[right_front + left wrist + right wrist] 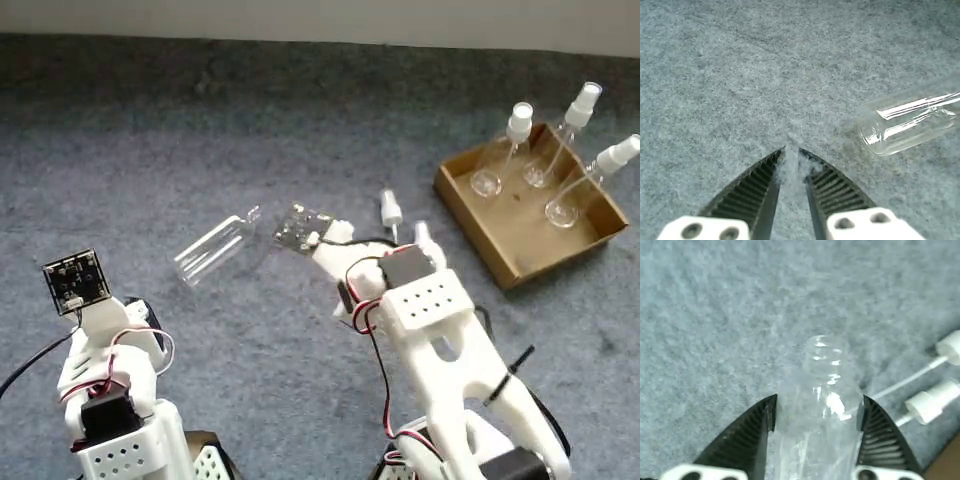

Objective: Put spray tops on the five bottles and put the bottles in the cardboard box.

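The right gripper [818, 401] clamps its ribbed black fingers [759, 426] against both sides of an open-necked bottle [822, 385], a clear one with no top on its threaded mouth. Just beyond the bottle's neck, two white spray tops [930, 405] [952, 346] lie side by side on the grey carpet [715, 315], their thin dip tubes trailing; in the high view they sit just ahead of the right arm [440, 320]. The left gripper [792, 152] rests low over the carpet with its fingers [752, 195] drawn almost together, only a sliver of carpet between the tips and nothing held. Near it a loose bottle [910, 120], also clear and uncapped, lies on its side; from above it lies between the two arms, apart from both grippers. At the far right of the carpet stands the cardboard box [505, 245], where three capped bottles [500, 155] [556, 145] [590, 185] lean side by side, their white tops pointing up past the far rim.
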Motion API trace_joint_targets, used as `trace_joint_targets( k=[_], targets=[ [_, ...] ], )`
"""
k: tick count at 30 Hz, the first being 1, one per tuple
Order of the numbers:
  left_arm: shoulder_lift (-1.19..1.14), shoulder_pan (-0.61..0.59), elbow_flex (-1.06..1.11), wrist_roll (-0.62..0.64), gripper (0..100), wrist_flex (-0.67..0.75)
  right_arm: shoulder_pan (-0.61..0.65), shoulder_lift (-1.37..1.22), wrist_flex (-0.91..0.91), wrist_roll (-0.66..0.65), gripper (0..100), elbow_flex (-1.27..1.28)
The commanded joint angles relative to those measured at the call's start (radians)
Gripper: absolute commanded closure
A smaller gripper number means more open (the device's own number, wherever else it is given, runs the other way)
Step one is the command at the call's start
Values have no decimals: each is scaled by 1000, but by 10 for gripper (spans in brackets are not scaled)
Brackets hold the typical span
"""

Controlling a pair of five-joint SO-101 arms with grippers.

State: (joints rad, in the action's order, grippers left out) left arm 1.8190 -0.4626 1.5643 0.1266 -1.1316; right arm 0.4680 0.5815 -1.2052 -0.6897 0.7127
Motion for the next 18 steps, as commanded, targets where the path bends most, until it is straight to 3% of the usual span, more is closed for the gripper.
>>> trace_joint_targets(
  k=[1, 18],
  targets=[
    [12, 53, -5, -8, 992, 20, -76, 171, -10, 21, 844, -54],
    [12, 88, -7, -6, 992, 12, -240, 490, -2, 511, 844, 56]
  ],
)
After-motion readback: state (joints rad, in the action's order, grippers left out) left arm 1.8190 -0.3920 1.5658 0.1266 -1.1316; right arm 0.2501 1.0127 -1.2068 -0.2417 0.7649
